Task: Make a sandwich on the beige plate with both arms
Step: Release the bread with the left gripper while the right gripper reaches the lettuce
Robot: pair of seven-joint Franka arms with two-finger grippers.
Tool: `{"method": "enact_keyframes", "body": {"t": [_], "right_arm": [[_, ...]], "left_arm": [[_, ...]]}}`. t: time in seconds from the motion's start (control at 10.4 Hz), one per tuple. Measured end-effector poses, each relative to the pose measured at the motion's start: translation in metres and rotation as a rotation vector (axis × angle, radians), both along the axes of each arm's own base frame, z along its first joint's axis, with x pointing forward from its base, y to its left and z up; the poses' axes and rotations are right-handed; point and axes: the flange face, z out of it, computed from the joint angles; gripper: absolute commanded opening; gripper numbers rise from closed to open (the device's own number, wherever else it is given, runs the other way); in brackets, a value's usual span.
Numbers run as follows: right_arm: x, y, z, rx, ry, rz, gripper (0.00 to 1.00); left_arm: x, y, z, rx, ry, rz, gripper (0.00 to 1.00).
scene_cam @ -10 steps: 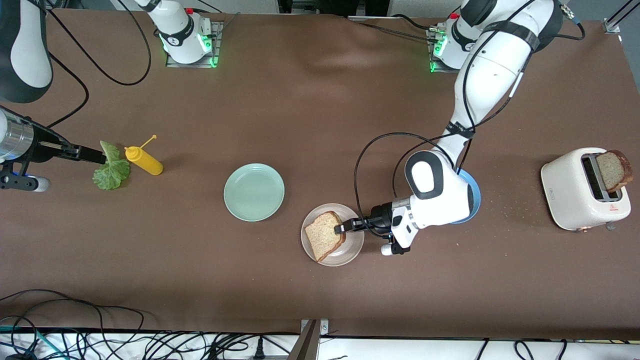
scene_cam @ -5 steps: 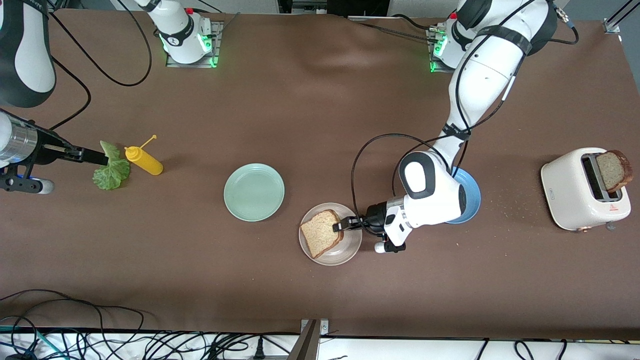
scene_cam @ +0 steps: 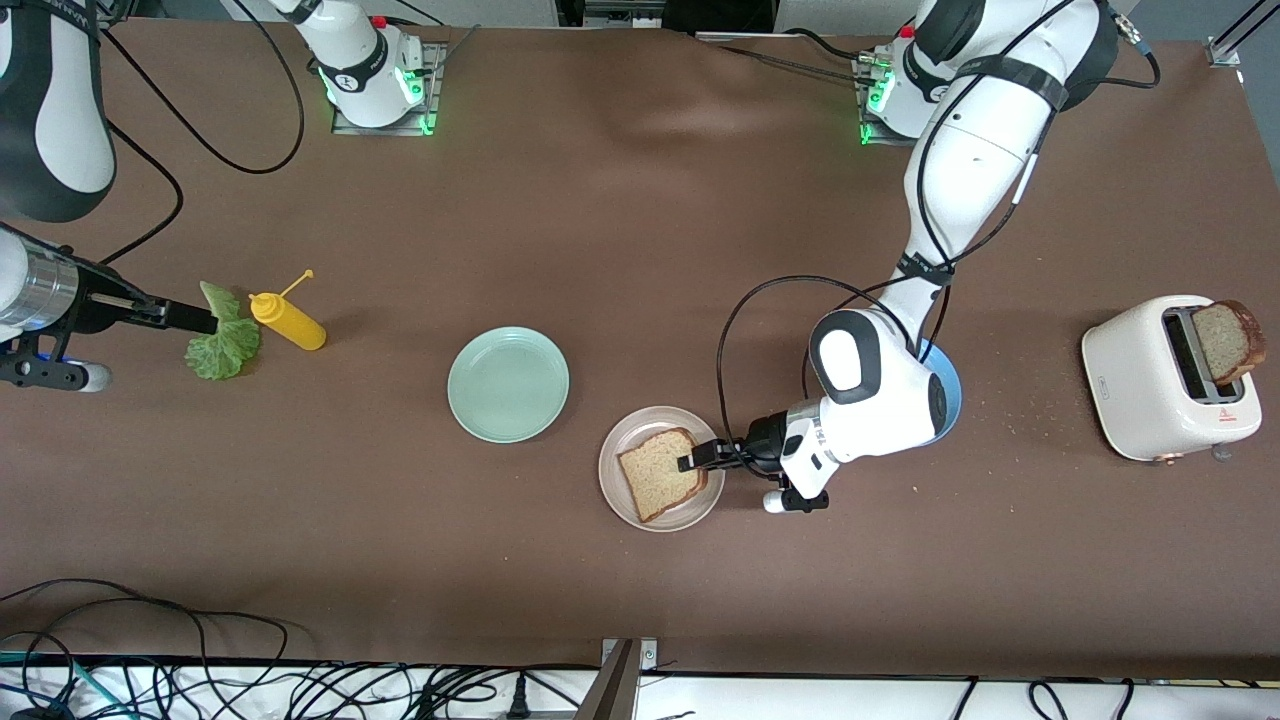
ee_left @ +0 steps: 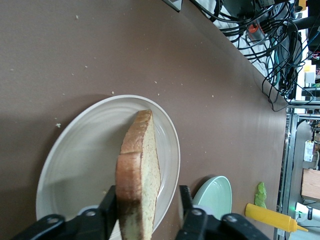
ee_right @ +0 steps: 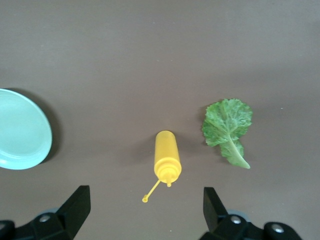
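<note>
I note the left gripper [scene_cam: 690, 463] has just parted around the bread slice [scene_cam: 662, 473], still tilted up on the beige plate [scene_cam: 620, 495]; right gripper [ee_right: 145, 212] waits wide over the lettuce [scene_cam: 222, 345].

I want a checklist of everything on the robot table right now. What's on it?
Surface: brown table, crumbs near the toaster.
Job's things: bread slice on the beige plate; lettuce leaf on the table at the right arm's end; second slice sticking out of the white toaster.
Clutter: mustard bottle standing beside the lettuce; mint-green plate; blue plate partly under the left arm.
Grippers: left gripper at the beige plate, jaws either side of the bread, a gap showing; right gripper open above the bottle and lettuce.
Cables: black cables on both arms; a tangle along the table's near edge.
Surroundings: metal frame and equipment beyond the table.
</note>
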Motion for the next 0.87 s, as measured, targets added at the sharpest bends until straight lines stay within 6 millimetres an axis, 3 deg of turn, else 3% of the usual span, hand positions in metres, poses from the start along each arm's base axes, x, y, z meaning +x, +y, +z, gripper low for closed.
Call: {"method": "enact_keyframes", "body": {"t": [0.29,0.48,0.67,0.87], "right_arm": [[0.006,-0.049,-0.027,-0.041,0.014,0.042,1.0],[0.007,-0.094,-0.067,-0.022,0.042,0.066,1.0],[0.002,-0.115,-0.109,-0.013,0.076,0.084,1.0],[-0.01,-0.119,-0.143,-0.023,0.098,0.117,1.0]], "left_arm": [[0.006,0.015,-0.002,0.051,-0.02,-0.007,1.0],[0.013,0.028,0.008,0.107,-0.041,-0.009,1.0],[0.022,0.048,0.036,0.187,-0.034,-0.005,1.0],[0.028,0.082,0.074,0.287,0.01,-0.006,1.0]]}}
